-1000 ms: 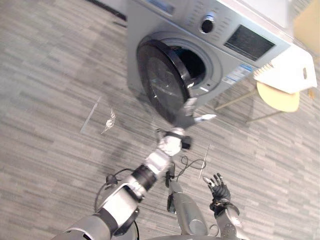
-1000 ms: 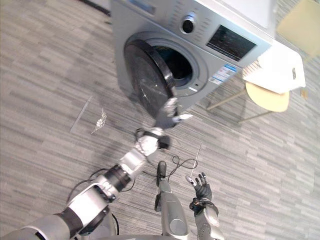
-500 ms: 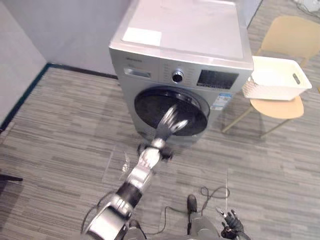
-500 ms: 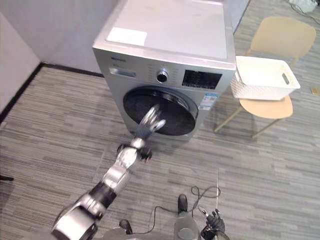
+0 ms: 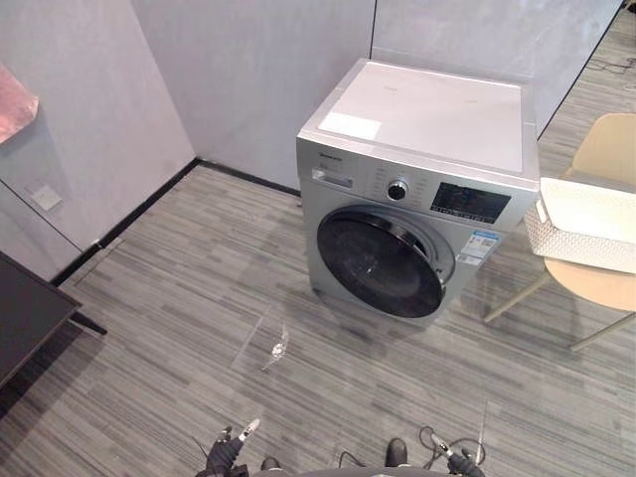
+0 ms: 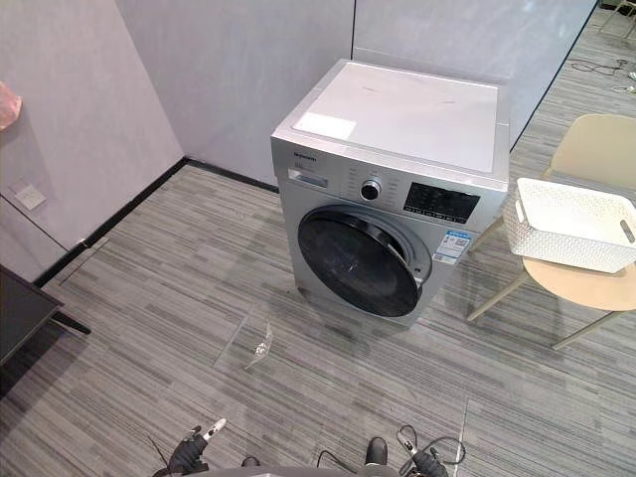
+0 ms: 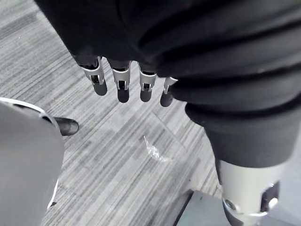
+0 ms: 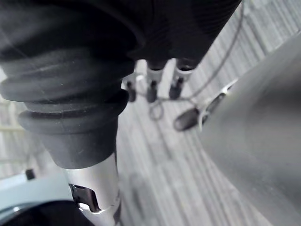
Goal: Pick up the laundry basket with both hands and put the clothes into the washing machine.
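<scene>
Fingers of the left robot hand (image 7: pixel 121 87) hang straight and hold nothing. The right robot hand (image 8: pixel 151 84) is relaxed and empty too; both are low above the floor. Farther away, the washing machine (image 5: pixel 417 199) has its door (image 5: pixel 383 263) ajar. Beside it the laundry basket (image 6: pixel 568 224) rests on a chair (image 6: pixel 586 283) (I see no clothes inside), so the loading looks finished to me.

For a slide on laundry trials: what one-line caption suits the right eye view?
Silver washing machine, white laundry basket on a tan chair beside it, left hand and right hand open, hanging low.
</scene>
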